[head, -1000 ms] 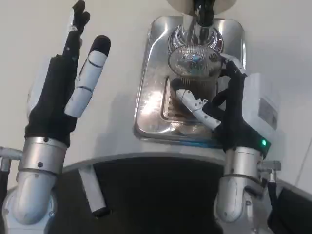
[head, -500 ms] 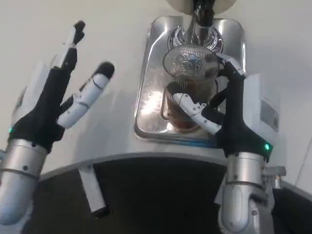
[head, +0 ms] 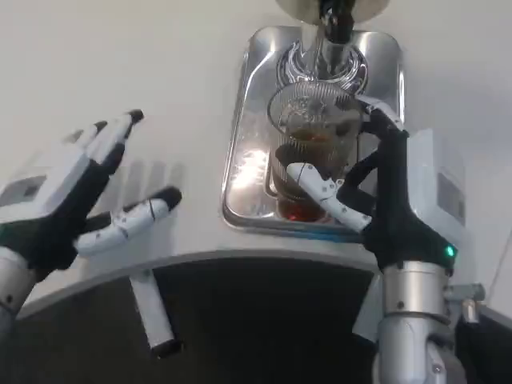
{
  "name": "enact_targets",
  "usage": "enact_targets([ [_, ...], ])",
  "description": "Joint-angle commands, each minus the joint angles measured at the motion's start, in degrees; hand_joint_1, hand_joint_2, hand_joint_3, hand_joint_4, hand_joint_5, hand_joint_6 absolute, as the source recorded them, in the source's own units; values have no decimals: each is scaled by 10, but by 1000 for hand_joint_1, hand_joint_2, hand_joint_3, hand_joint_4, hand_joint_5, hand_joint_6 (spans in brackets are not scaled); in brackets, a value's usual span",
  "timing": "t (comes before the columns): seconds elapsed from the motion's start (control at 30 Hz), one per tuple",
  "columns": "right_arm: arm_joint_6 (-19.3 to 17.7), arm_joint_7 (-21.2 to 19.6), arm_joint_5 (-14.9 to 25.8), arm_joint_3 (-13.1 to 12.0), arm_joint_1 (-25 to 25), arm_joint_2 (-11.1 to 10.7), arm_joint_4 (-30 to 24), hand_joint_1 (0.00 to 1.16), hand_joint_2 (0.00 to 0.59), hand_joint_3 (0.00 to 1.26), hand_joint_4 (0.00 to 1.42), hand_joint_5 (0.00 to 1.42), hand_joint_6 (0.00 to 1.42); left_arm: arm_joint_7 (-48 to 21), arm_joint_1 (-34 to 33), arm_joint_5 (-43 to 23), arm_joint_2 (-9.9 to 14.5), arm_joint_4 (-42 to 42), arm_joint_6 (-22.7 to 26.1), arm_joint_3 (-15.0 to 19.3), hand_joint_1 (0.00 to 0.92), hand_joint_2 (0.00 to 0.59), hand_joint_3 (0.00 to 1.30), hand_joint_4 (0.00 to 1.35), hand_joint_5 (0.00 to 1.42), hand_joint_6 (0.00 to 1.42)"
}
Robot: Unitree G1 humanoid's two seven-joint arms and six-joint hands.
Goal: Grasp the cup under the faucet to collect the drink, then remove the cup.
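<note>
While its fingers [head: 324,186] are wrapping around the clear cup [head: 310,152], the right hand [head: 384,196] is gripping it from the side. That cup, holding dark drink, is held over the shiny metal drip tray [head: 244,160] in front of the faucet [head: 334,24]. Well apart on the white worktop [head: 144,88], the left hand [head: 72,204] is hovering with fingers spread, holding nothing.

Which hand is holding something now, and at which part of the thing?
The right hand grips the clear cup around its side wall, below the rim. The left hand holds nothing, fingers spread.
</note>
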Motion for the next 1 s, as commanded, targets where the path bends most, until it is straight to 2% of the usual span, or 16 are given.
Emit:
enact_targets([
  [0.03, -28, 12, 1, 2, 21, -6, -46, 1162, 292, 790, 811, 884, 1234, -3, 16, 27, 23, -1, -20, -15, 0, 165, 0, 0, 0, 0],
  [0.27, -42, 42, 3, 9, 61, -19, -90, 1162, 289, 792, 812, 882, 1222, 5, 17, 59, 25, -24, -27, -20, 0, 155, 0, 0, 0, 0],
  [0.47, -57, 61, 8, 5, 91, -25, -117, 1162, 286, 792, 812, 884, 1218, 4, 20, 73, 18, -34, -24, -24, 0, 152, 0, 0, 0, 0],
  [0.7, -74, 84, 15, 0, 121, -36, -154, 1162, 285, 798, 818, 884, 1219, 15, 25, 87, 22, -45, -35, -29, 0, 148, 0, 0, 0, 0],
  [1.0, -91, 111, 13, 16, 177, -37, -211, 1162, 275, 804, 821, 888, 1221, 21, 40, 98, 17, -66, -43, -30, 4, 147, 0, 0, 0, 0],
])
